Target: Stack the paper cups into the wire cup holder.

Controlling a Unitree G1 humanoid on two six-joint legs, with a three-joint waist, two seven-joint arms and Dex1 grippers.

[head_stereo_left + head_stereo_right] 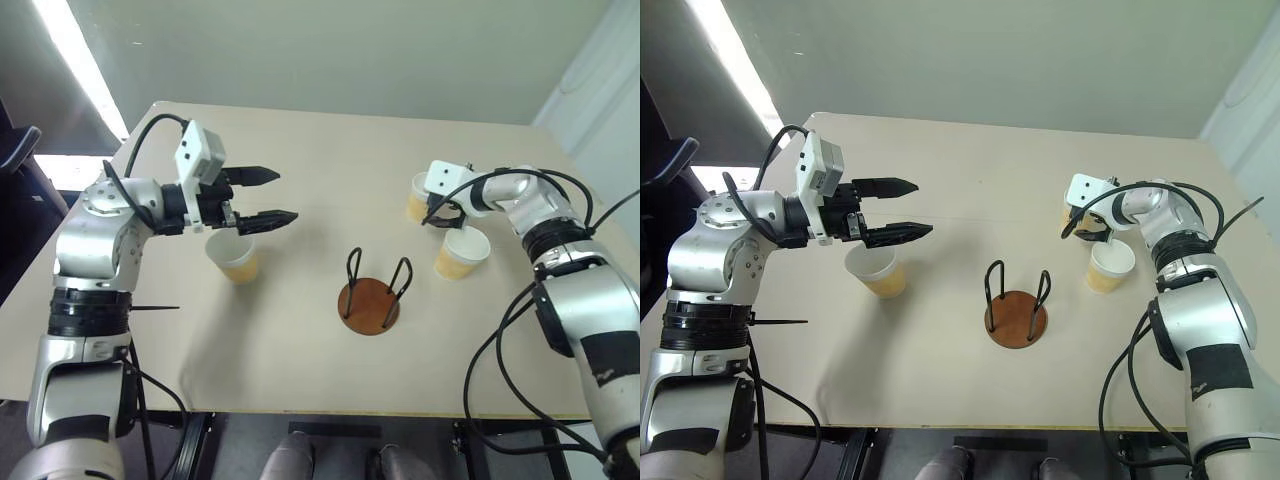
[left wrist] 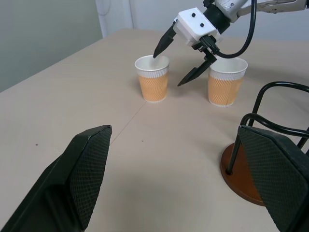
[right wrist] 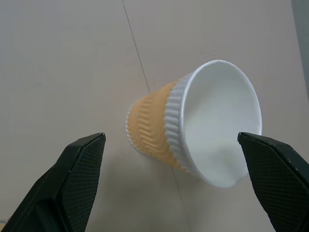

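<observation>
— Closest to us sits the wire cup holder (image 1: 370, 295), a round reddish-brown disc with two upright black wire loops, bare of cups, mid-table on the pale matte table (image 1: 300, 370).

— And our hands?

— We hold our left gripper (image 1: 272, 196) spread wide and empty, hovering above and just beyond the near-left cup (image 1: 232, 256). Our right gripper (image 2: 179, 63) is also spread and grips nothing; one finger dips over the rim of the far cup (image 2: 152, 79), the other hangs between it and the neighbouring cup (image 2: 226, 81).

— So which step are we on?

— We judge it the first pick: none of the three paper cups is stacked yet. All stand upright, mouths up.

— What does the next move call for?

— Probably closing gently on that far cup's wall. We see thin tapered paper, white at the ribbed rim, with a zigzag-embossed yellow-orange sleeve; it should crush easily. Then we would carry it between the loops, which look only slightly wider than the cup.
</observation>
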